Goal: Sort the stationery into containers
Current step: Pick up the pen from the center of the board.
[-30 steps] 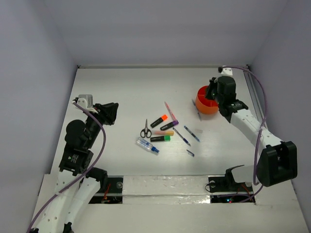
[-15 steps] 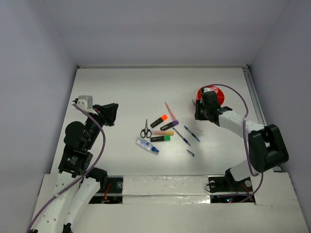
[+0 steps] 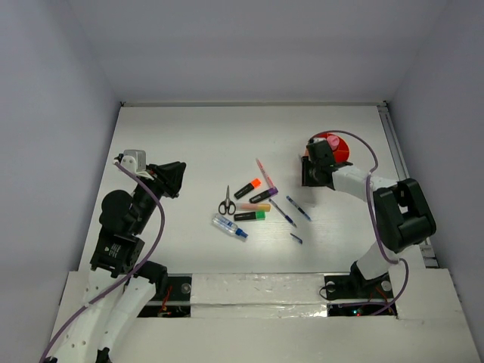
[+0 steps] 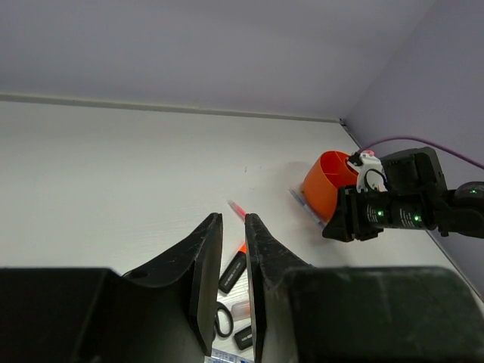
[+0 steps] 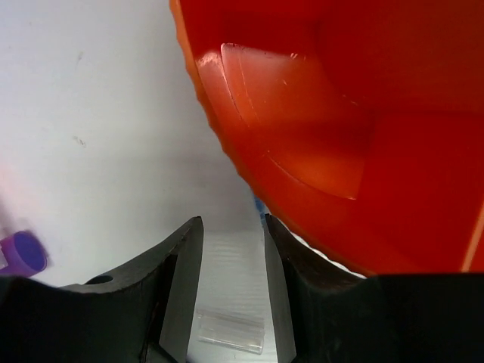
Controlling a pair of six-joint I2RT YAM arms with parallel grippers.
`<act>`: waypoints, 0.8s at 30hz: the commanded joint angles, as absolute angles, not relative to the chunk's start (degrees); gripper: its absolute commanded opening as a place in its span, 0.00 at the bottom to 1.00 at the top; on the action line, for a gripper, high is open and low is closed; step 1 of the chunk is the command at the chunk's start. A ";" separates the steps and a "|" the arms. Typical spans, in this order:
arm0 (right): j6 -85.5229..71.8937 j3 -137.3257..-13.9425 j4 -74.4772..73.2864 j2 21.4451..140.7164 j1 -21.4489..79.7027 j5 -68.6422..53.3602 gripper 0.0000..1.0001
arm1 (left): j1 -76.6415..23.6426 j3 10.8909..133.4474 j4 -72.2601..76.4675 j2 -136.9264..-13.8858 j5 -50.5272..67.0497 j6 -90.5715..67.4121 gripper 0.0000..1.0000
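The orange cup point(image 3: 335, 147) with a pink knob stands at the back right and fills the right wrist view point(image 5: 340, 128). My right gripper point(image 3: 309, 172) is low at the cup's near-left side, open, with nothing between its fingers point(image 5: 233, 223). Mid-table lie the scissors point(image 3: 227, 202), the orange point(image 3: 248, 188), purple point(image 3: 264, 195), yellow-pink point(image 3: 255, 207) and green point(image 3: 250, 216) highlighters, a white-blue tube point(image 3: 229, 226), a pink pen point(image 3: 262, 169) and two blue pens point(image 3: 298, 208). My left gripper point(image 3: 172, 179) hovers left of them, its jaws a narrow gap apart and empty point(image 4: 233, 218).
A small clear piece point(image 5: 231, 330) lies on the table under the right jaws. A thin blue item point(image 4: 306, 208) lies against the cup's foot. A small dark piece point(image 3: 296, 238) sits near the front. A rail point(image 3: 397, 151) borders the right side.
My right gripper opened and moved off the cup, down to its near-left side. The cup has not moved. The left arm has not moved.
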State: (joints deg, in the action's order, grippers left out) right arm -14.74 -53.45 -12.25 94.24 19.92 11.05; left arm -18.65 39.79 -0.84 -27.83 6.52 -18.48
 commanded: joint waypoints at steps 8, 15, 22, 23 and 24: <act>-13.45 -58.97 -14.33 98.08 19.07 14.24 0.45 | -18.90 40.69 1.41 -27.60 7.47 -17.75 0.16; -13.18 -60.21 -15.73 99.58 19.07 15.21 0.46 | -18.90 40.78 1.49 -27.68 7.73 -17.67 0.16; -12.74 -61.00 -16.79 101.08 19.07 10.64 0.39 | -18.90 40.78 1.58 -27.60 7.91 -17.67 0.16; -12.83 -60.82 -16.87 100.99 19.07 10.11 0.37 | -18.90 40.78 1.58 -27.51 7.91 -17.67 0.16; -12.83 -60.73 -16.87 100.90 19.07 9.32 0.36 | -18.90 40.78 1.58 -27.60 7.82 -17.58 0.16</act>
State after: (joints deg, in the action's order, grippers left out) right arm -13.45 -59.16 -16.05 100.57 19.46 11.97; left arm -18.65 39.79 -0.89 -27.83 7.09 -18.31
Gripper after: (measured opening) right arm 0.375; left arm 0.157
